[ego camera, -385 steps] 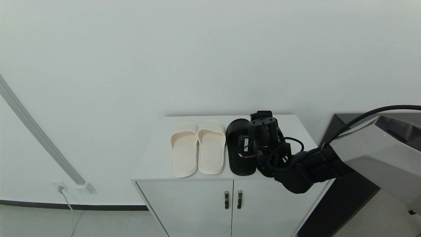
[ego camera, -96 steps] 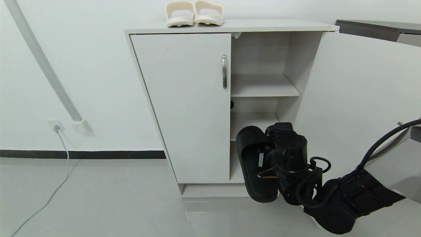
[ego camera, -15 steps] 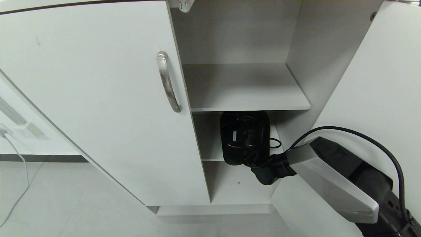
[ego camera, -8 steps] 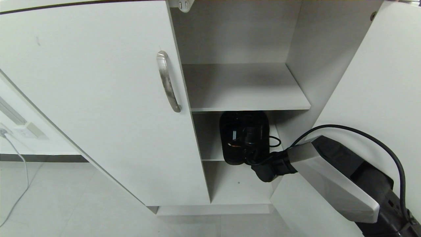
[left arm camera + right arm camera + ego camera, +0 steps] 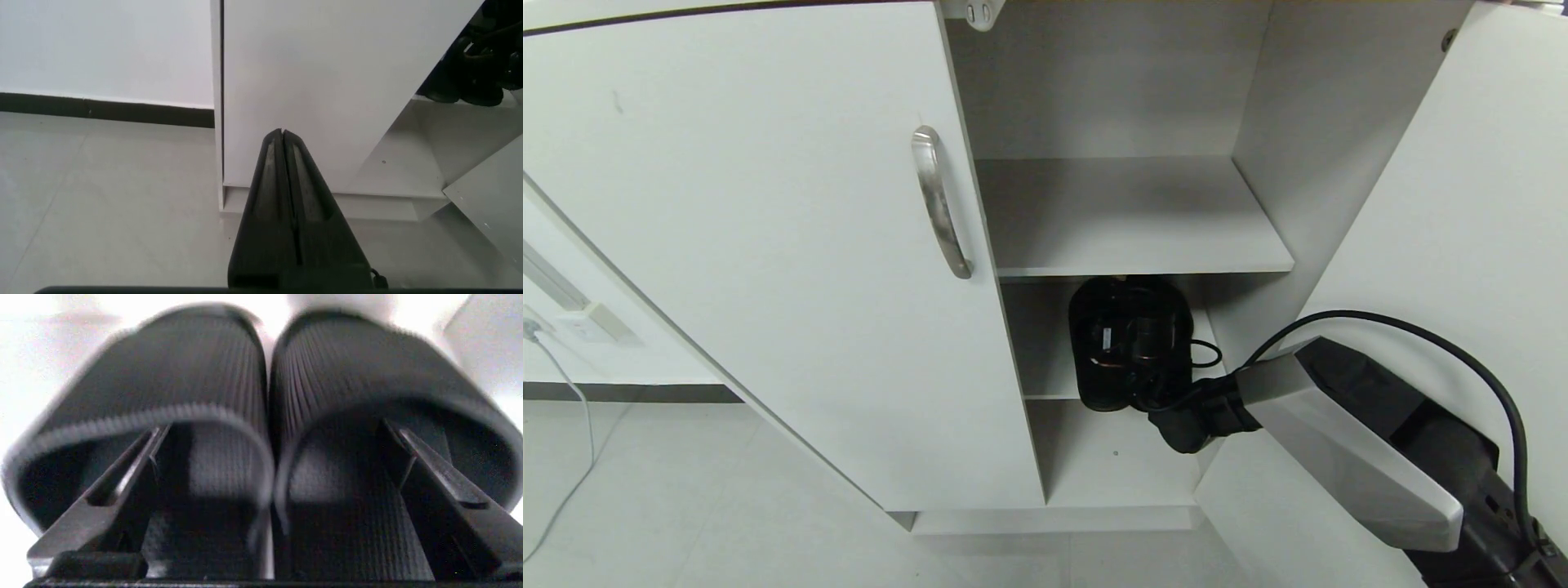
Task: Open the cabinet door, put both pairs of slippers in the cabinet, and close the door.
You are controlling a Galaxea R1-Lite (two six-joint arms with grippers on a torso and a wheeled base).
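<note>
The pair of black slippers (image 5: 1112, 347) lies side by side on the cabinet's middle shelf (image 5: 1045, 384), heels at its front edge. My right gripper (image 5: 1147, 347) reaches into the pair from the front. In the right wrist view its fingers (image 5: 114, 498) stand wide apart, one under each slipper's ribbed strap (image 5: 204, 392), so the right gripper (image 5: 274, 429) is open. My left gripper (image 5: 282, 139) is shut with nothing in it, low over the floor before the closed left door (image 5: 327, 82).
The cabinet's right door (image 5: 1437, 204) is swung wide open beside my right arm. The left door (image 5: 752, 204) with its metal handle (image 5: 939, 204) is closed. The upper shelf (image 5: 1135, 212) and bottom shelf (image 5: 1111, 465) are bare. A wall socket and cable (image 5: 547, 343) sit at the left.
Since the earliest frames the right door has been opened and the black pair carried from the cabinet top onto the middle shelf. In the last second the pair only shifted slightly.
</note>
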